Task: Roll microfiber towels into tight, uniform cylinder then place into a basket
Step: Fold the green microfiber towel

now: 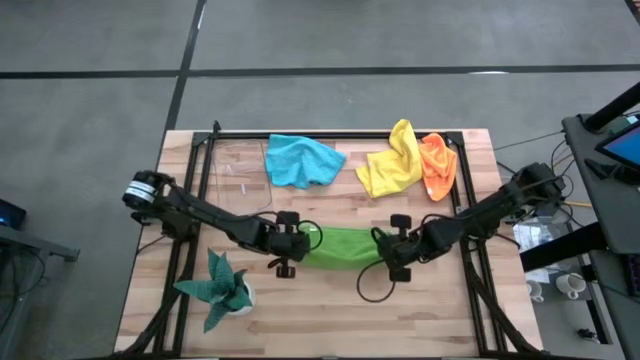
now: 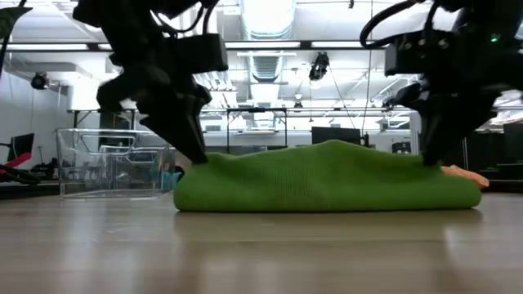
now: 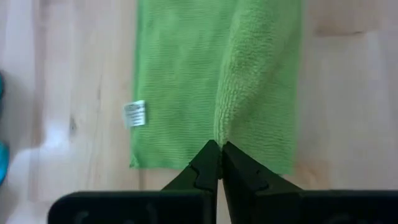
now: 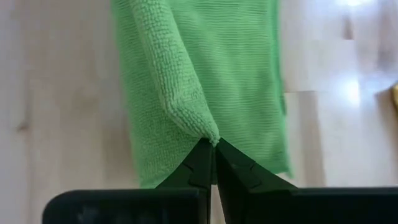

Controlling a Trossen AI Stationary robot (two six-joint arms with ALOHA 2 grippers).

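Note:
A lime green towel [image 1: 345,247] lies folded in a long strip at the table's middle, its underside on the wood. My left gripper [image 3: 219,146] is shut on its left end and my right gripper [image 4: 212,142] on its right end. In the low view the strip [image 2: 327,175] humps up between the two grippers [image 2: 196,155] [image 2: 429,159]. Blue [image 1: 300,160], yellow [image 1: 392,160] and orange [image 1: 437,165] towels lie crumpled along the far edge. The clear basket [image 1: 240,175] stands at the far left, beside the blue towel. My left gripper pinches a raised fold at the towel's left end [image 3: 219,134] between its two fingertips, slanting down from the table's left. The fold stands up as a ridge running away from the fingers; the flat layer under it stays on the table. My right gripper pinches the corner of a raised fold at the towel's right end [image 4: 208,130] between its fingertips, slanting down from the table's right. The folded edge rises off the layer below, which lies on the table.
A potted spiky plant [image 1: 222,287] stands near the front left. A black metal frame [image 1: 465,200] rims the table. Bare wood shows in front of the green towel and between it and the far towels.

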